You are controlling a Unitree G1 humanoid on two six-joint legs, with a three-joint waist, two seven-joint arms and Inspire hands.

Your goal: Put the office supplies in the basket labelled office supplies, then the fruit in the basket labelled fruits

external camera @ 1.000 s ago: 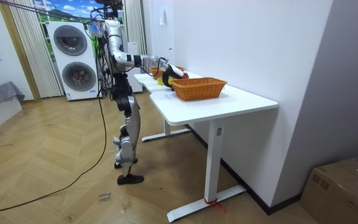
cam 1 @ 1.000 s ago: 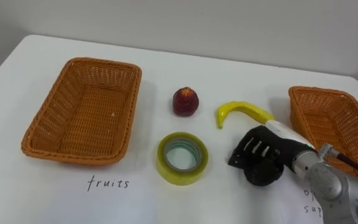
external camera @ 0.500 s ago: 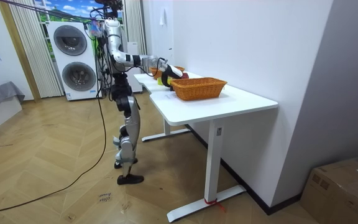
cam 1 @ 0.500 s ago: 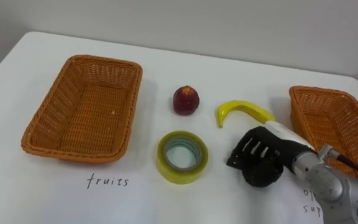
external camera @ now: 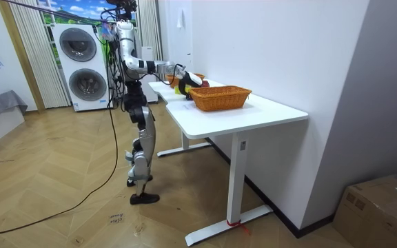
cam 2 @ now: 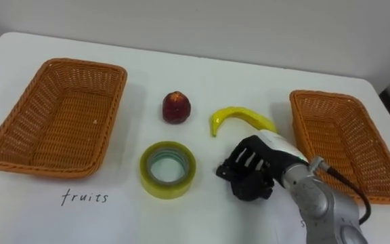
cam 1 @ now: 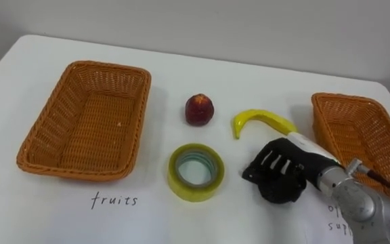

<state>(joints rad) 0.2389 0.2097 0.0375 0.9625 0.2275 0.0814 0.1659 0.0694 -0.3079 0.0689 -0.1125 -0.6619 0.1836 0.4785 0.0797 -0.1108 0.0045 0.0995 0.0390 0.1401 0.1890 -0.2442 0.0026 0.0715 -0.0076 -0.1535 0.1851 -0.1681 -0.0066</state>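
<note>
1. Right hand (cam 1: pixel 279 177) is seen low over the white table (cam 1: pixel 181 68), just in front of the banana (cam 1: pixel 263 120) and a little to the right of the yellow tape roll (cam 1: pixel 195 194). Its fingers (cam 1: pixel 268 163) are curled under, and a dark item can be made out in them.
2. Three other items lie on the table. The red fruit (cam 1: pixel 199 109) is behind the tape roll, and the banana is to the right of the fruit. Nothing has been placed in the left basket (cam 1: pixel 138 115) or the right basket (cam 1: pixel 347 99).
3. The step in hand is judged to be the pick-up of a first item, probably the dark one, since the fingers are closed on it.
4. The fingers should be kept closed on the dark item until the hand is over the right basket. A half-closed hand would likely push the roll away across the smooth table.
5. The roll is best taken across its rim, with the thumb on one side of the wall and the fingers on the other.
6. The banana should be kept clear of the wrist as the hand is moved to the right basket.
7. Once lifted, the dark item should be carried over the near rim of the right basket, which is taken to be the one for office supplies. It should be released low inside.
</note>
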